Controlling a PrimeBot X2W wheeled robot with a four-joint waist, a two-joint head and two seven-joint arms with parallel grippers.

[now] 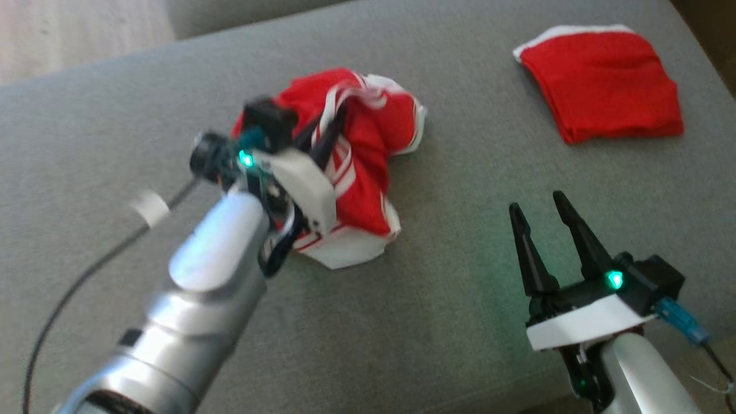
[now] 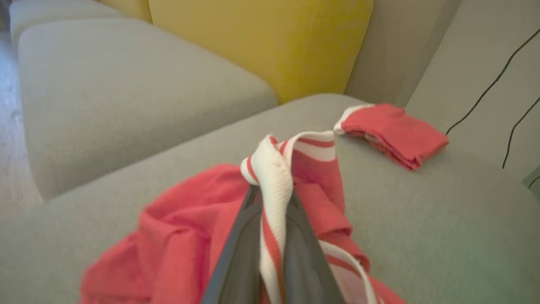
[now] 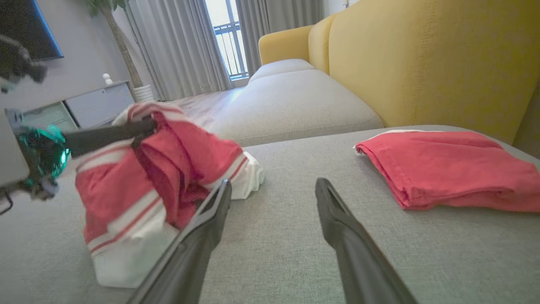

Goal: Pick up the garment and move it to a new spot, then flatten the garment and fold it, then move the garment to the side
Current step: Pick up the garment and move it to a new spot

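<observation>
A crumpled red garment (image 1: 362, 167) with white stripes lies bunched on the grey sofa seat (image 1: 448, 322). My left gripper (image 1: 336, 121) is shut on its striped white band, and the cloth hangs down from the pinch. The left wrist view shows that band (image 2: 274, 181) clamped between the two dark fingers (image 2: 240, 249), with red cloth below. From the right wrist view the same garment (image 3: 168, 177) stands as a raised heap on the left, the left fingers (image 3: 105, 135) biting into its top. My right gripper (image 1: 540, 215) stands open, to the right of the heap, holding nothing.
A folded red garment (image 1: 604, 83) lies at the back right of the seat, also in the left wrist view (image 2: 392, 131) and the right wrist view (image 3: 447, 169). A yellow backrest (image 3: 422, 59) stands behind it. A second grey seat (image 2: 126, 88) lies beyond.
</observation>
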